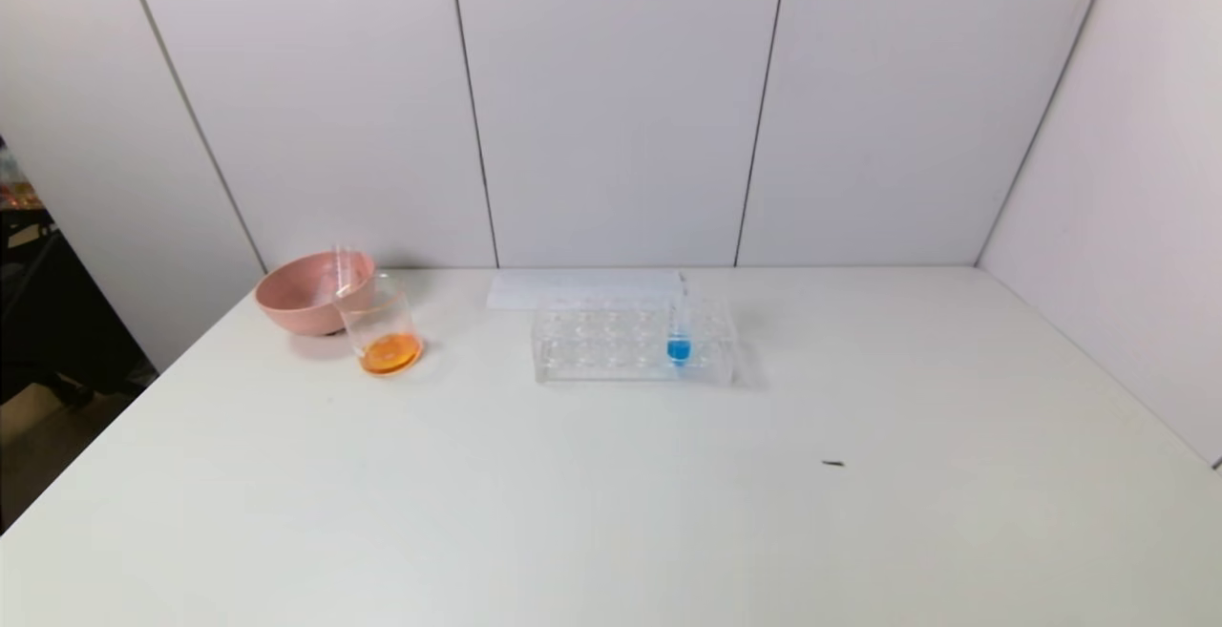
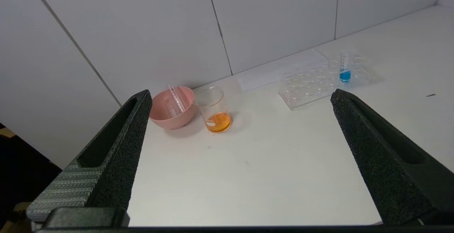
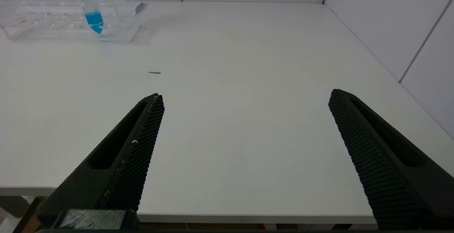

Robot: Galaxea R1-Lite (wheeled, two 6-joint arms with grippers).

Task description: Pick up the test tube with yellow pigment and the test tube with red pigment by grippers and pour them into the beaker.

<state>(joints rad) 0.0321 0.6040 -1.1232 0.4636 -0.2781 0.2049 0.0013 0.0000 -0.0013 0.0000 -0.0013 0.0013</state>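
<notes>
While neither arm can be seen from the head view, both grippers are caught by their own wrist cameras, pulled back near the front edge of the white table (image 1: 611, 512). The left gripper (image 2: 241, 96) is spread wide with nothing between its jaws, and the right gripper (image 3: 244, 96) is splayed just as wide and just as empty.

The beaker (image 1: 380, 323) is parked at the far left of the table, right in front of the pink bowl (image 1: 298, 295) and pretty much touching it. A shallow layer of orange liquid (image 1: 389, 354) is seen pooled in its bottom. Clear test tubes (image 2: 174, 100) with faint markings are seen leaning inside the pink bowl, sticking up over its rim; no colour is left in them, so which one held yellow and which held red can't be told.

Near the middle of the table, the clear tube rack (image 1: 611, 345) is set well apart from the beaker. Only one tube is left standing in it, the blue one (image 1: 679, 336), upright toward the rack's right end. A flat white sheet (image 1: 582, 288) is laid just behind the rack. A tiny dark speck (image 1: 833, 463) is spotted on the table, toward the right.
</notes>
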